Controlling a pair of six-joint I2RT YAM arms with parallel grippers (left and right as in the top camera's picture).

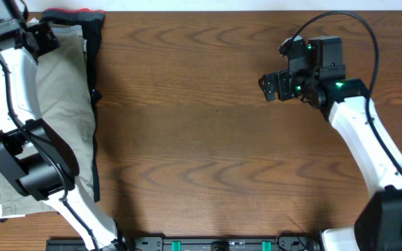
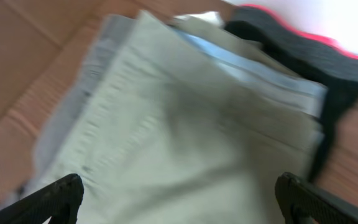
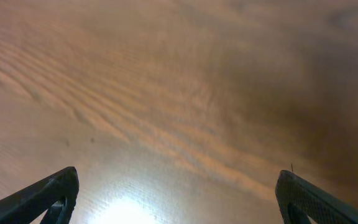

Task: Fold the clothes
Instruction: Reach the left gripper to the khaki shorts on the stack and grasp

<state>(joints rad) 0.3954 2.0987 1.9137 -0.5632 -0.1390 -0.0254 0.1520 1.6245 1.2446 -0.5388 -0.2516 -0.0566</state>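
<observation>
The khaki shorts (image 1: pixel 58 104) are seen at the left edge of the overhead view, laid from the upper left corner down toward the lower left on the wooden desk (image 1: pixel 208 139). Much of the cloth is covered by the left arm (image 1: pixel 9 84), which is stretched over it from the bottom edge up to the upper left corner. In the left wrist view the middle of the frame is filled by the shorts, blurred, with layered edges faintly made out toward the upper right.

The left end effector (image 2: pixel 179 186) is held over the cloth with its two fingers spread wide, one at the lower left corner of that view and one at the lower right. Nothing is pinched between them. The tips do not touch the fabric.

A black garment with a red waistband (image 1: pixel 89 31) is found just beside the shorts, along their right edge and at the top of the overhead view. It is partly tucked under the khaki cloth.

Well apart, in the upper right of the overhead view, the right end effector (image 1: pixel 269 87) is pointed toward the left of the frame over bare wood. In the right wrist view its fingers are shown spread at the two lower corners, with only the desk's grain and a bright glare patch between them.
</observation>
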